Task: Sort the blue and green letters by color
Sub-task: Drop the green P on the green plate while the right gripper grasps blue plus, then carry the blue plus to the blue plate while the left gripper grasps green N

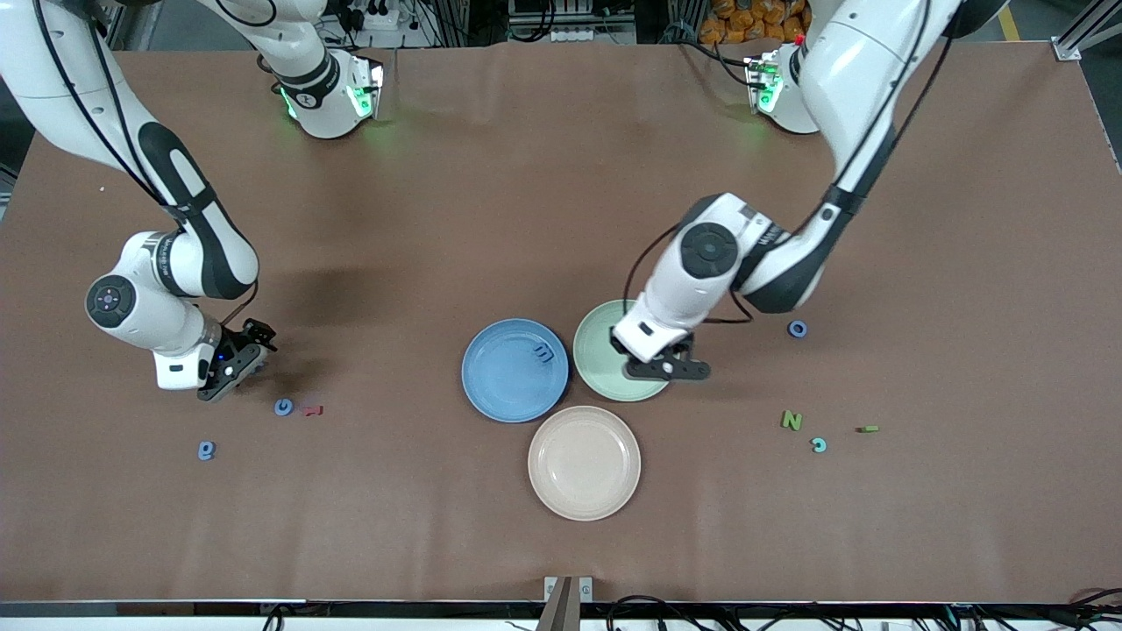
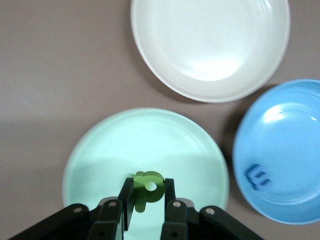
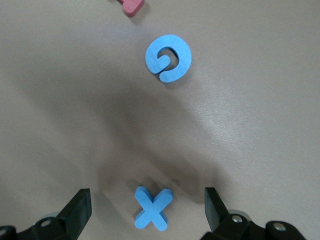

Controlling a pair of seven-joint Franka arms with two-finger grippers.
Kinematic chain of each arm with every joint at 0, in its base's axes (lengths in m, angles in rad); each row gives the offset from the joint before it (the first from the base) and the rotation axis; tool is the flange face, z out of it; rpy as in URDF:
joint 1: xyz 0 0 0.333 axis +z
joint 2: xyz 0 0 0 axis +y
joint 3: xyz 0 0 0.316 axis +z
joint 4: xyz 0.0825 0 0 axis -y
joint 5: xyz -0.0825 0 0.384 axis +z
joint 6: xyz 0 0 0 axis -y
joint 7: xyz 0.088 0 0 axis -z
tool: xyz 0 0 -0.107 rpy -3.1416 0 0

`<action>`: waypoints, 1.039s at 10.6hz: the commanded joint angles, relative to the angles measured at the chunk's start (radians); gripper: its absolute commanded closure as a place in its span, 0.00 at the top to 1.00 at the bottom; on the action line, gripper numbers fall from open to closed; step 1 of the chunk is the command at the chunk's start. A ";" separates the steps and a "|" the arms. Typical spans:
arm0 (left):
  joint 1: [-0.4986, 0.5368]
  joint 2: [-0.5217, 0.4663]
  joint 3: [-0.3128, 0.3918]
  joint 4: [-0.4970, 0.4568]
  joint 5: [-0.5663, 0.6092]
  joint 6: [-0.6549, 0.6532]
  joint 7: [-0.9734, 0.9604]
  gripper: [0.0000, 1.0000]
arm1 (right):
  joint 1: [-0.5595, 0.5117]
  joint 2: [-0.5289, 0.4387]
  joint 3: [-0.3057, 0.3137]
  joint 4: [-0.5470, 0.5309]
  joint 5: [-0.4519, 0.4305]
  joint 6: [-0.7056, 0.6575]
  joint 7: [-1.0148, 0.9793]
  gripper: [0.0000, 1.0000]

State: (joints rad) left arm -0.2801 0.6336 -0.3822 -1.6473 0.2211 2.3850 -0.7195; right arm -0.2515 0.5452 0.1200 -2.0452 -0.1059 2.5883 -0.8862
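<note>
My left gripper (image 2: 148, 201) (image 1: 668, 369) is shut on a green letter P (image 2: 148, 189), which it holds just above the green plate (image 2: 145, 135) (image 1: 600, 337). A blue letter E (image 2: 258, 177) (image 1: 544, 353) lies in the blue plate (image 2: 295, 135) (image 1: 504, 377). Toward the right arm's end, my right gripper (image 3: 146, 212) (image 1: 235, 364) is open, low over a blue X (image 3: 154, 207) that lies on the table between its fingers. A blue G (image 3: 168, 58) (image 1: 283, 407) lies close by. Another blue letter (image 1: 207, 450) lies nearer the front camera.
An empty beige plate (image 1: 584, 463) (image 2: 210, 45) sits nearer the front camera than the other two plates. A red letter (image 1: 313, 410) (image 3: 131, 6) lies beside the G. Toward the left arm's end lie a blue O (image 1: 797, 329), green N (image 1: 791, 421), teal C (image 1: 819, 445) and a small green piece (image 1: 868, 428).
</note>
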 commanded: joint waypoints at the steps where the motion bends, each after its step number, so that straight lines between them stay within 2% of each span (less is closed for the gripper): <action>1: -0.067 0.049 0.020 0.057 -0.009 -0.020 -0.147 0.46 | -0.020 -0.028 0.009 -0.041 -0.014 0.024 -0.017 1.00; 2: -0.064 0.044 0.025 0.052 -0.005 -0.020 -0.147 0.99 | -0.025 -0.028 0.009 -0.039 -0.014 0.026 -0.017 1.00; 5: -0.036 0.014 0.040 0.049 -0.002 -0.023 -0.141 1.00 | -0.032 -0.024 0.007 -0.038 -0.015 0.033 -0.020 1.00; 7: 0.066 -0.040 0.051 0.037 0.044 -0.126 -0.012 1.00 | -0.037 -0.022 0.006 -0.038 -0.015 0.033 -0.017 1.00; 8: 0.125 -0.064 0.051 0.037 0.044 -0.166 0.132 1.00 | -0.045 -0.021 0.007 -0.039 -0.015 0.035 -0.016 0.86; 9: 0.192 -0.071 0.049 0.037 0.046 -0.194 0.255 1.00 | -0.051 -0.021 0.007 -0.039 -0.015 0.038 -0.017 0.21; 10: 0.247 -0.080 0.043 0.037 0.044 -0.228 0.353 1.00 | -0.052 -0.019 0.007 -0.039 -0.014 0.038 -0.017 0.00; 11: 0.275 -0.078 0.045 0.037 0.043 -0.240 0.420 1.00 | -0.054 -0.019 0.007 -0.039 -0.014 0.038 -0.017 0.00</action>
State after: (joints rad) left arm -0.0756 0.5775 -0.3229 -1.5927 0.2495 2.1881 -0.4428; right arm -0.2807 0.5431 0.1142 -2.0574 -0.1059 2.6155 -0.8927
